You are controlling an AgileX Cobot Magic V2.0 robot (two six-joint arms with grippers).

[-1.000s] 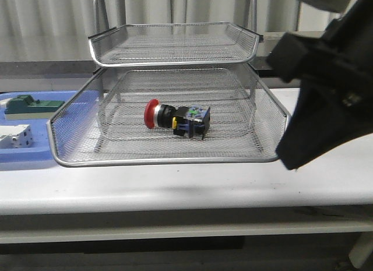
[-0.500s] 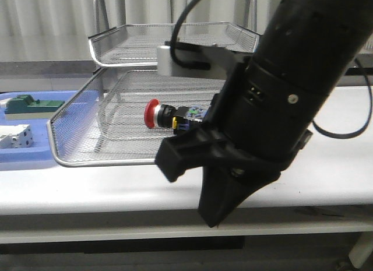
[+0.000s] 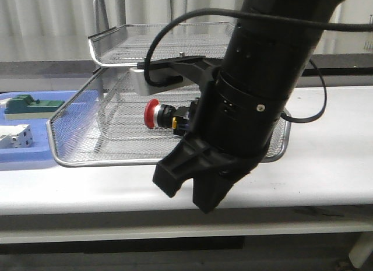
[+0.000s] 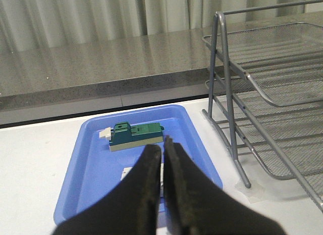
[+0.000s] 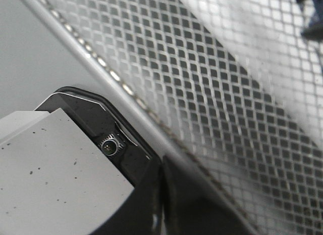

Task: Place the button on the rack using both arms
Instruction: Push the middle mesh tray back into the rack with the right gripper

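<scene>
On the rack's [image 3: 76,143] lower tray the button [image 3: 166,115] lies free: light, rigid, best gripped across its black barrel. Both the right claw [image 3: 195,186] and left claw [image 4: 162,169] are closed, empty

You won't find any readable text, label, brand, number or sign here: none on the button [image 3: 166,116], the rack [image 3: 116,131], the green block [image 4: 135,134] or either arm's housing.
</scene>
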